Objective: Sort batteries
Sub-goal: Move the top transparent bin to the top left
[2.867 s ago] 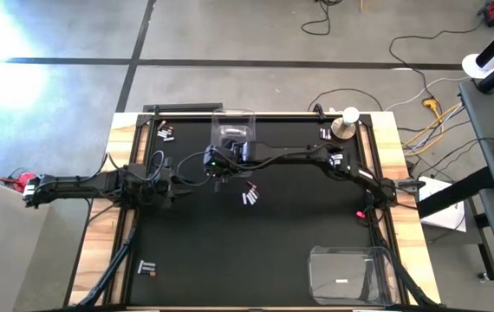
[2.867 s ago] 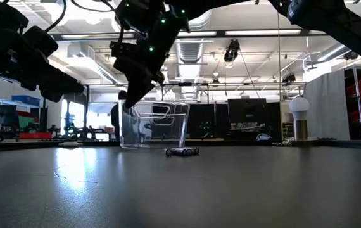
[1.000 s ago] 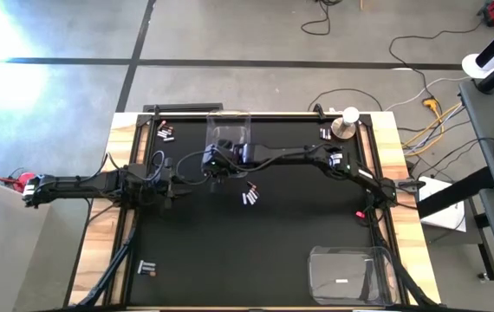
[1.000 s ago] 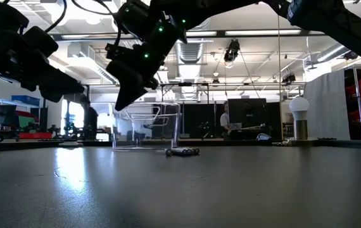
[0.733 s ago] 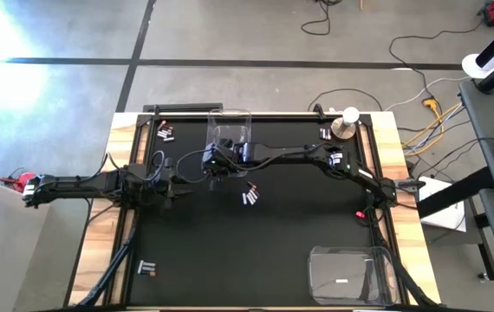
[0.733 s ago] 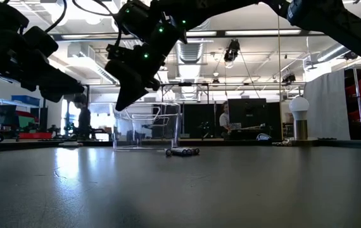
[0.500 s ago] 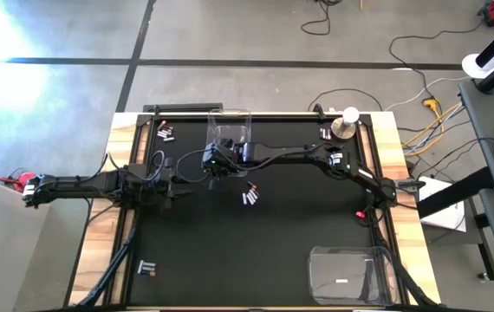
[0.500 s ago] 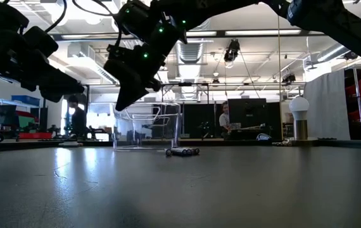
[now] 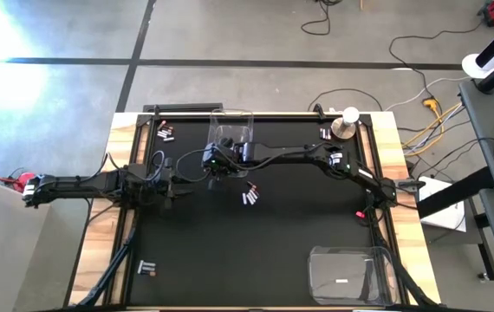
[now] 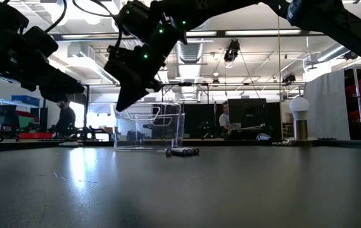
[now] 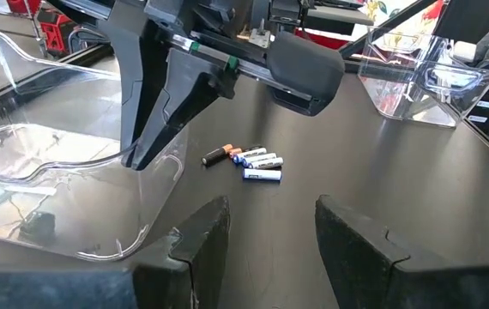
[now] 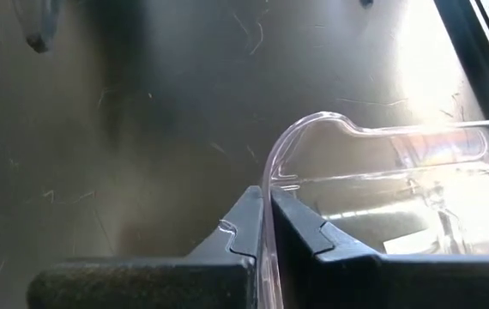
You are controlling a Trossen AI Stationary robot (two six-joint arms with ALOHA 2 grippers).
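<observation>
A clear plastic bin [image 9: 230, 132] stands at the table's far middle, and my right gripper [image 9: 217, 160] is shut on its near left corner. A small row of batteries [image 9: 249, 196], white ones and a dark one with a copper end, lies on the black mat just near-right of that bin; the left wrist view shows the same batteries [image 11: 249, 162]. My left gripper [image 11: 270, 232] is open and hovers to the left of the bin, touching nothing. My right gripper pinches the bin's wall at its rim [image 12: 270, 172] near a corner, one finger inside the bin and one outside. The fingers [image 10: 125, 100] come down at a slant from above and from the table's right. The bin stands upright, its base apparently on the table.
More batteries lie in small clusters at the far left [image 9: 165, 132], far right [image 9: 325, 133] and near left [image 9: 147, 269]. A second clear bin [image 9: 351, 276] with a small white label on its floor stands at the near right. A white-topped post [image 9: 347, 121] stands at the far right.
Over the last second neither arm nor the bin has visibly moved. Against nearly three seconds ago, the bin held by my right gripper has shifted slightly toward the table's left and stands squarer.
</observation>
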